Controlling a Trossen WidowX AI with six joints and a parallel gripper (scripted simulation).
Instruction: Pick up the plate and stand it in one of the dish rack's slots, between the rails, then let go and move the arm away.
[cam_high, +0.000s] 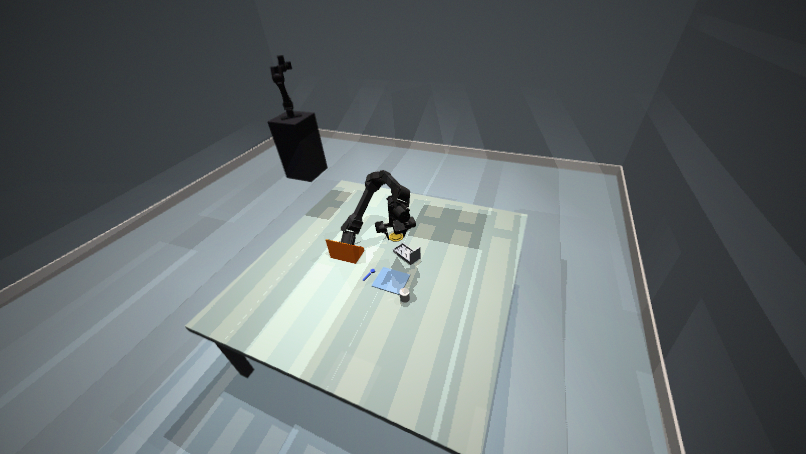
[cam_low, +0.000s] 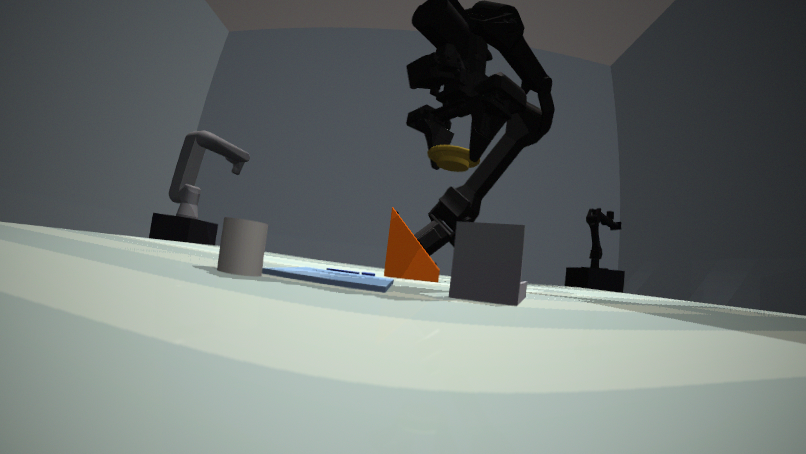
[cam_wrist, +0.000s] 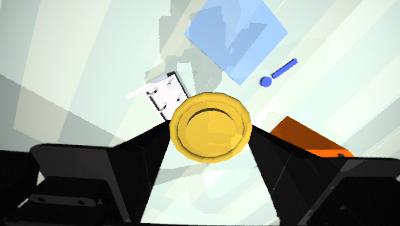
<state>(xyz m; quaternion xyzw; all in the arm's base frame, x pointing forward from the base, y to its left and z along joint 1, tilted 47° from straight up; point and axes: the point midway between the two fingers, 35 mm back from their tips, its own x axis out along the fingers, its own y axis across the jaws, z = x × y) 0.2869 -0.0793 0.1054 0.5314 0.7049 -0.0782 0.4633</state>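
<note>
Seen from across the table, the grey cup (cam_low: 242, 246) is on the left, with the blue mat (cam_low: 329, 278) lying flat beside it and the dish rack (cam_low: 487, 262) to the right. Just behind the mat stands an orange wedge (cam_low: 407, 251). A small blue spoon (cam_high: 368, 275) lies next to the mat. High over all this, the gripper (cam_low: 454, 151) clamps the yellow plate (cam_low: 451, 157) by its rim, holding it in the air, roughly level, above the table (cam_low: 394, 360) near the rack.
</note>
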